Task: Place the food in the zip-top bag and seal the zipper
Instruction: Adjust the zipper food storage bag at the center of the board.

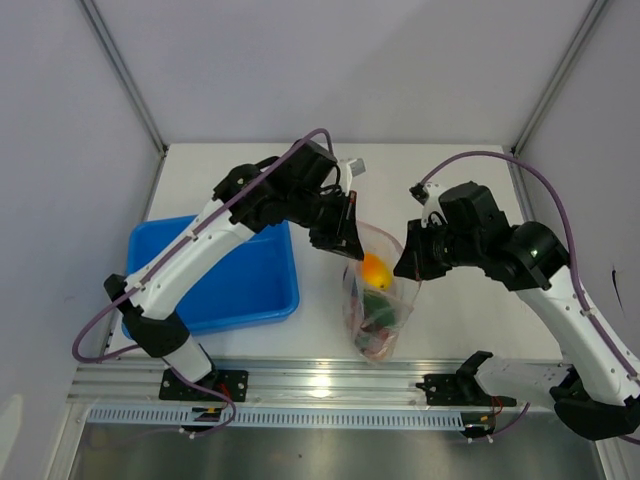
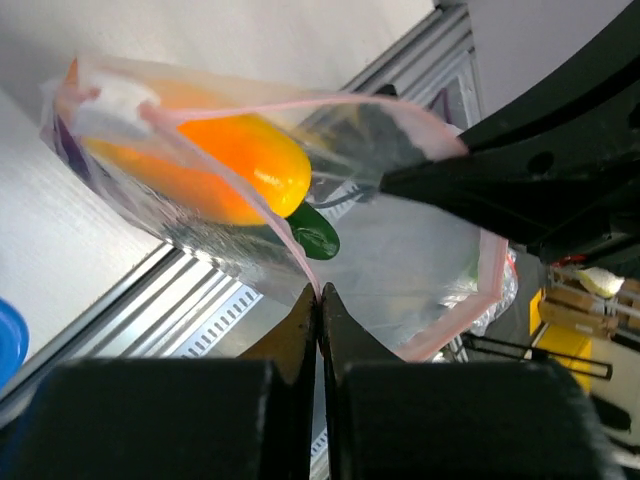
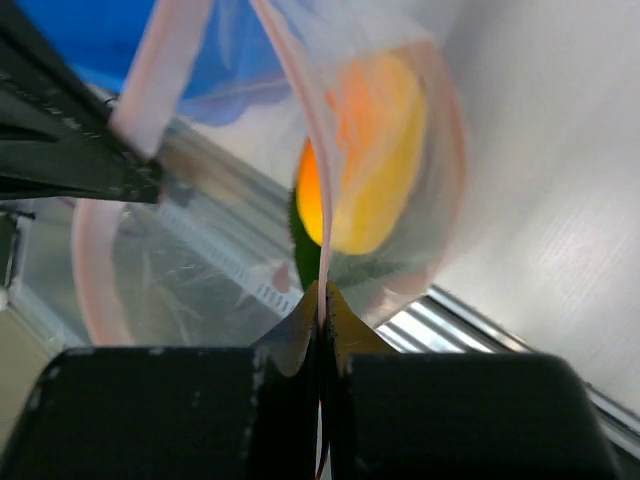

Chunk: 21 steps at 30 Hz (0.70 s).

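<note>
A: How does it look?
B: Clear zip-top bag (image 1: 378,300), mouth gaping; yellow-orange piece (image 2: 240,160) and green piece (image 2: 315,235) inside.
A: Jaws?
B: The left gripper (image 2: 318,295) and right gripper (image 3: 320,290) each pinch the pink zipper (image 3: 160,65), bag between them.

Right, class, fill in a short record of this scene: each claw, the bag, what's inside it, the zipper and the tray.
left claw: shut on the zipper
right claw: shut on the zipper, at the opposite end
bag: held between both claws
inside bag: yellow-orange piece, green piece
zipper state: mouth open, not sealed
blue tray: on the left arm's side of the bag
</note>
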Each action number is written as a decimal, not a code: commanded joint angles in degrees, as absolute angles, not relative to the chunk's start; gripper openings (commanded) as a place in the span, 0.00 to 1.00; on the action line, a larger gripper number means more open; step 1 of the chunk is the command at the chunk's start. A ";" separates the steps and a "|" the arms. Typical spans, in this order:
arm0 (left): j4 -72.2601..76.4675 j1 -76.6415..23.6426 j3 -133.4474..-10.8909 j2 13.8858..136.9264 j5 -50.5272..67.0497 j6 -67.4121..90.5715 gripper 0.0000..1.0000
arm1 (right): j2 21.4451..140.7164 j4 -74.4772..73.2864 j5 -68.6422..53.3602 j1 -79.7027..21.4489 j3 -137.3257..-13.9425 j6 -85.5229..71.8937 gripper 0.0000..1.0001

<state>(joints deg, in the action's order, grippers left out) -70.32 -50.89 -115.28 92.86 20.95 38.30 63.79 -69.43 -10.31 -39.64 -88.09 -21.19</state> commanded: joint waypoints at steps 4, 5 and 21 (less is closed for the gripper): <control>-58.45 -53.17 -111.28 92.99 30.67 33.22 0.01 | 64.06 -64.95 -17.23 -42.62 -87.10 -27.77 0.00; -58.10 -53.26 -109.70 92.64 30.50 33.48 0.01 | 64.68 -64.26 -16.97 -42.89 -87.10 -27.60 0.00; -52.12 -53.17 -86.49 81.66 26.02 35.51 0.01 | 66.19 -64.60 -19.42 -43.24 -85.08 -23.12 0.57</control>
